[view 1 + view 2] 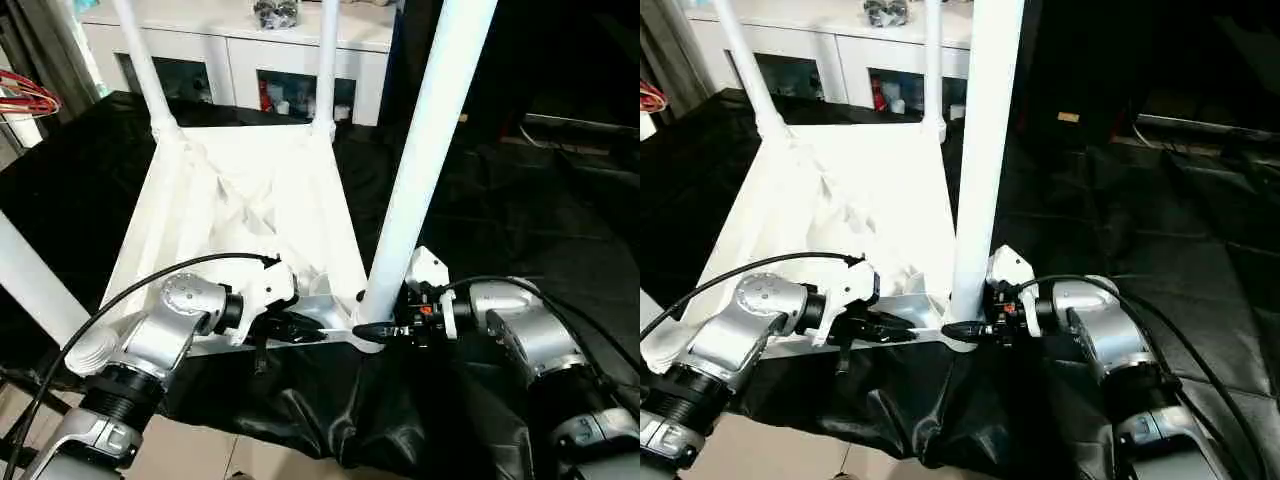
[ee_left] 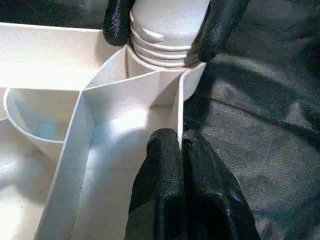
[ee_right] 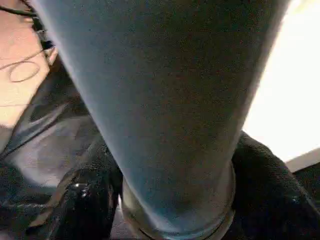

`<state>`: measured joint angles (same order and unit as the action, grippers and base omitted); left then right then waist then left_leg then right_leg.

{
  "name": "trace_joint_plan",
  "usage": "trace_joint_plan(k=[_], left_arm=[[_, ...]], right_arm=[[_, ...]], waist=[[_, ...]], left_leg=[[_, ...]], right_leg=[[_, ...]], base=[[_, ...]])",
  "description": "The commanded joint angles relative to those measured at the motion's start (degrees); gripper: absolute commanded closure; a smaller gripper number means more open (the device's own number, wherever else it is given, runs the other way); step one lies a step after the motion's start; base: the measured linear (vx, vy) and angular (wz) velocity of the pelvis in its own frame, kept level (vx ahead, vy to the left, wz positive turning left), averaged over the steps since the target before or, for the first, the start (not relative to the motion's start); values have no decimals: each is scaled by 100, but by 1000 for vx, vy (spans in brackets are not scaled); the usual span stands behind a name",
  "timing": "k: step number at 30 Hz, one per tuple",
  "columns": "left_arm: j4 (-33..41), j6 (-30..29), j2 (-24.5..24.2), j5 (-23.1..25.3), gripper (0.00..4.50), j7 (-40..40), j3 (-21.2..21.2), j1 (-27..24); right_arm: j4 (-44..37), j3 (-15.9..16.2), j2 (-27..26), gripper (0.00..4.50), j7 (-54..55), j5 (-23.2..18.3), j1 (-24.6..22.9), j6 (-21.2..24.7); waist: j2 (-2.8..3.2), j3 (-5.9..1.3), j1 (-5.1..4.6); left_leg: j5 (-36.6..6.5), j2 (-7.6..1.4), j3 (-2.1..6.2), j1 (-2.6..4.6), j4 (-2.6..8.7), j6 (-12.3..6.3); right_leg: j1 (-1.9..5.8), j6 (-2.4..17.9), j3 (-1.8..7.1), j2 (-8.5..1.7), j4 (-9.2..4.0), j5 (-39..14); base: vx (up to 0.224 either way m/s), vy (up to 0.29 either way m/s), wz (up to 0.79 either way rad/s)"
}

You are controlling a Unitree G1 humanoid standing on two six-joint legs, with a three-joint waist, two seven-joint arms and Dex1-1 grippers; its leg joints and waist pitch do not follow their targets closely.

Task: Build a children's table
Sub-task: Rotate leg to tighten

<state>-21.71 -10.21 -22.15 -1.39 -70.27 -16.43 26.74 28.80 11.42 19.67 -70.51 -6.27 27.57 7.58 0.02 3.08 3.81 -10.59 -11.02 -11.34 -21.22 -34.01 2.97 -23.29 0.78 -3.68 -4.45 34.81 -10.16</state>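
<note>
The children's table lies upside down: its white ribbed tabletop (image 1: 240, 190) rests on black cloth. Two white legs (image 1: 145, 70) (image 1: 327, 60) stand in the far corner sockets. A third leg (image 1: 425, 150) rises from the near right socket, and its threaded base (image 2: 165, 35) sits at the socket's mouth. My right gripper (image 1: 372, 330) has one black finger (image 2: 117, 20) on each side of that base, pressed against it. My left gripper (image 1: 300, 330) is shut on a thin rib of the tabletop (image 2: 175, 115) just beside that corner. Another white leg (image 1: 30, 280) slants across the left edge.
A black cloth (image 1: 520, 210) covers the work surface and hangs over its near edge. A white cabinet with glass doors (image 1: 240, 50) stands behind the table. Red wire loops (image 1: 25, 95) show at the far left.
</note>
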Motion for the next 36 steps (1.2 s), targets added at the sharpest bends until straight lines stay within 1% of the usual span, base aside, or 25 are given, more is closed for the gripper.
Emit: trace_joint_plan(k=[1,2,3,4,5,6,7,8,9,10,11,15,16,17,20,21,22,26,29,30,31,32,33,34,36], left_arm=[[27,33,282,-23,450,603,149,288],[3,-21,411,-2,450,822,176,311],[3,-21,411,-2,450,822,176,311],[-7,-42,514,36,450,1005,184,322],[-13,-73,584,66,450,1125,185,328],[-54,-176,868,191,450,1587,174,357],[-71,-206,961,232,450,1735,169,368],[-80,-222,1011,253,450,1814,167,373],[-80,-222,1011,253,450,1814,167,373],[-119,-243,1143,314,450,2030,163,396],[-177,-240,1286,379,450,2248,151,431],[-280,-198,1470,446,450,2535,126,499],[-297,-184,1519,454,450,2584,111,516],[-290,-177,1534,449,450,2570,97,522],[-151,-145,1452,435,450,2380,71,452],[-78,-131,1385,414,450,2262,64,408],[-78,-131,1385,414,450,2262,64,408],[134,17,1068,282,450,1763,59,237],[288,85,828,144,450,1367,66,135],[288,85,828,144,450,1367,66,135],[365,117,662,73,450,1104,63,91],[365,117,662,73,450,1104,63,91],[380,136,585,61,450,991,64,80],[385,136,471,42,450,813,75,77],[381,155,428,28,450,734,84,80]], right_arm=[[241,174,-407,181,731,240,-37,-146],[511,30,-660,182,1495,373,38,-198],[511,30,-660,183,1495,373,38,-198],[735,-106,-873,183,2099,438,111,-203],[829,-190,-985,183,2357,423,148,-172],[1104,-425,-1367,183,3145,360,275,-75],[1174,-484,-1479,183,3353,339,311,-48],[1210,-515,-1538,183,3463,328,330,-34],[1210,-515,-1538,183,3463,328,330,-34],[1281,-538,-1678,183,3660,327,371,-52],[1356,-537,-1851,183,3852,334,439,-99],[1433,-469,-2088,183,3937,388,531,-297],[1462,-444,-2155,148,3906,388,564,-373],[1468,-456,-2186,127,3834,346,586,-421],[1486,-492,-2101,103,3657,293,640,-437],[1466,-489,-2021,91,3529,268,648,-414],[1466,-489,-2021,77,3529,268,648,-414],[1244,-341,-1579,44,2780,252,584,-450],[956,-196,-1191,44,2001,160,472,-433],[956,-196,-1191,44,2001,160,472,-433],[729,-96,-915,44,1435,81,385,-436],[729,-96,-915,44,1435,81,385,-436],[624,-64,-788,44,1144,27,349,-396],[477,-23,-565,44,654,-57,304,-347],[433,-4,-473,44,463,-82,292,-317]], waist=[[-4,-345,-28],[-9,-319,-64],[-11,-303,-112],[-15,-307,-162],[-19,-303,-195],[-9,-309,-234],[3,-290,-276],[-2,-306,-289],[-7,-313,-297],[3,-307,-292],[4,-302,-301],[8,-327,-294],[12,-335,-294],[10,-336,-291],[18,-344,-274],[5,-344,-273],[15,-344,-265],[5,-353,-260],[1,-371,-223],[-3,-377,-201],[0,-381,-173],[-3,-390,-144],[-2,-380,-136],[-3,-380,-118],[-3,-387,-86]], left_leg=[[-1337,-251,105,91,407,-143],[-1610,-229,128,113,425,-46],[-1814,-222,145,135,432,47],[-1867,-217,177,109,445,119],[-1902,-214,187,93,450,131],[-1932,-217,200,93,453,141],[-2027,-214,216,101,458,177],[-2042,-209,219,111,453,187],[-2070,-199,209,138,435,146],[-2085,-197,191,147,423,77],[-2075,-202,186,137,428,62],[-1922,-207,177,102,437,8],[-1882,-212,173,98,437,-13],[-1849,-210,169,93,435,-23],[-1718,-211,155,80,431,-87],[-1705,-212,154,74,429,-109],[-1697,-217,151,83,432,-115],[-1608,-222,148,61,427,-176],[-1419,-231,136,69,408,-259],[-1266,-234,121,51,397,-329],[-1169,-240,115,66,394,-360],[-1119,-239,113,76,384,-383],[-1050,-238,102,57,386,-433],[-1025,-245,99,57,385,-442],[-1011,-251,96,60,375,-451]], right_leg=[[238,1315,274,-382,-442,-1514],[234,1198,261,-389,-501,-2006],[207,1062,256,-401,-545,-2472],[226,947,244,-406,-549,-2700],[229,898,238,-405,-560,-2790],[227,835,235,-406,-575,-2858],[201,799,223,-406,-594,-2980],[203,772,219,-402,-595,-3007],[177,769,224,-396,-622,-2994],[154,797,241,-392,-632,-2929],[153,813,248,-388,-631,-2881],[183,909,251,-377,-583,-2483],[187,958,257,-378,-568,-2332],[192,983,258,-376,-562,-2255],[213,1090,265,-376,-530,-1974],[221,1111,263,-381,-522,-1962],[217,1110,266,-380,-524,-1960],[246,1156,265,-382,-502,-1789],[260,1243,270,-378,-461,-1494],[269,1282,278,-373,-435,-1257],[264,1341,278,-376,-424,-1113],[270,1354,274,-373,-413,-1043],[274,1401,274,-359,-394,-920],[277,1412,267,-358,-388,-905],[288,1416,260,-360,-381,-915]], base=[[0,0,0],[0,0,0],[0,0,0],[0,0,0],[0,0,0],[0,0,0],[0,0,0],[0,0,0],[0,0,0],[0,0,0],[0,0,0],[0,0,0],[0,0,0],[0,0,0],[0,0,0],[0,0,0],[0,0,0],[0,0,0],[0,0,0],[0,0,0],[0,0,0],[0,0,0],[0,0,0],[0,0,0],[0,0,0]])
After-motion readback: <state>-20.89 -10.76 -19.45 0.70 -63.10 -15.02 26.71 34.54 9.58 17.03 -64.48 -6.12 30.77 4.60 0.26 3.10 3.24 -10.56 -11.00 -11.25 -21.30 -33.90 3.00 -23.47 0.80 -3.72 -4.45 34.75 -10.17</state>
